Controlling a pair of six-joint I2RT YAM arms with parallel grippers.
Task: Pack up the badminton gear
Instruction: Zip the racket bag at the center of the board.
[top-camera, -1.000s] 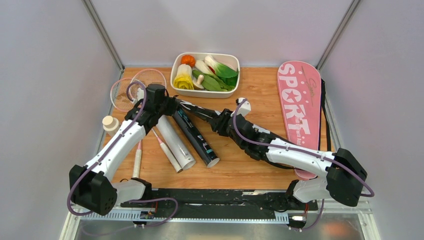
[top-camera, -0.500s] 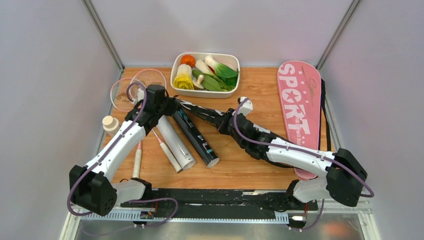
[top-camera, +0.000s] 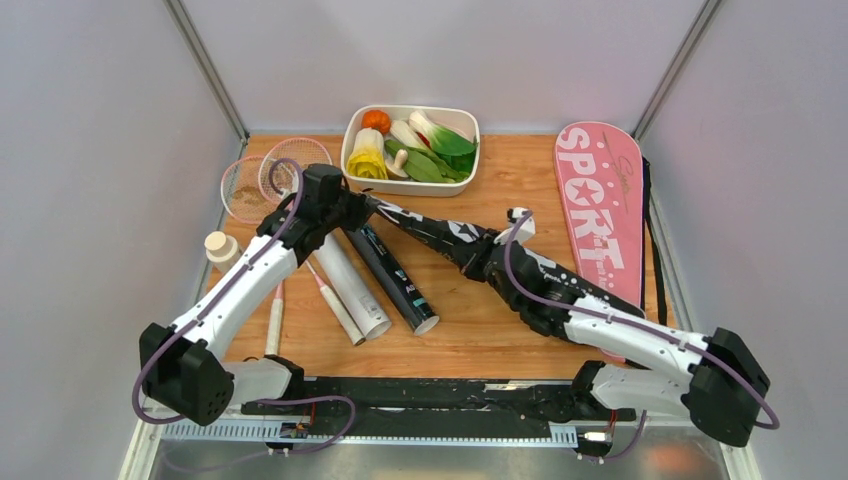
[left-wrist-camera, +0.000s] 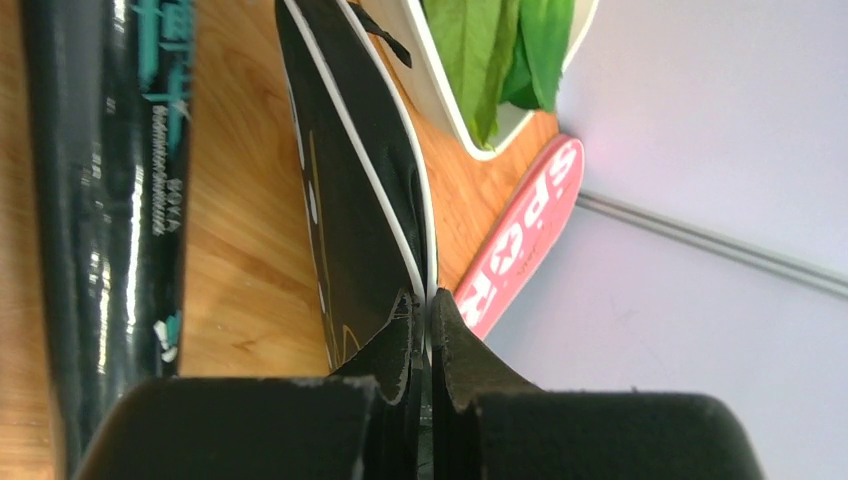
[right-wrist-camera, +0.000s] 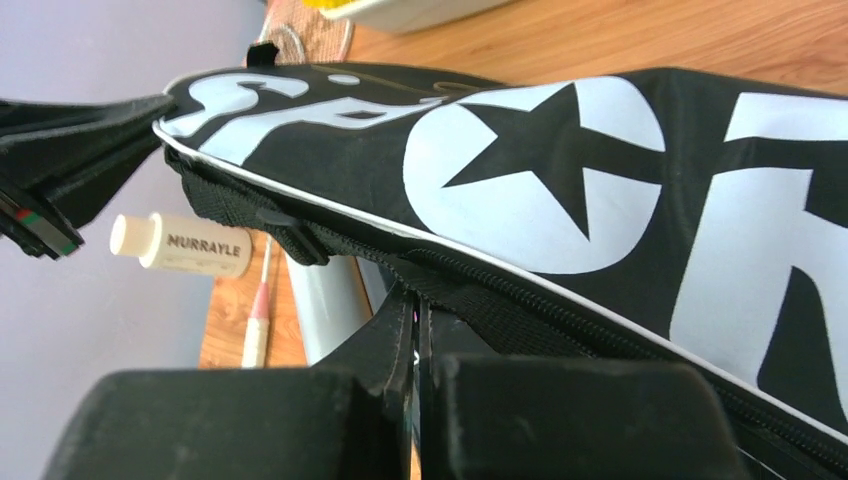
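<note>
A white tray (top-camera: 440, 189) of toy vegetables, leafy greens with an orange piece and a yellow one, sits mid-way along the wooden table's (top-camera: 510, 165) far edge. A small cream bottle (top-camera: 221, 250) with a cream cap, labelled MURRAYLE, sits at the table's left edge.

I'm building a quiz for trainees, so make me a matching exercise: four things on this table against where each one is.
1. black racquet cover
2. pink racquet cover
3. white tray
4. small bottle

A. far edge, middle
B. flat along the right side
C. pinched by the left gripper and right gripper
D. near the left edge

Pairs: 1-C, 2-B, 3-A, 4-D
</note>
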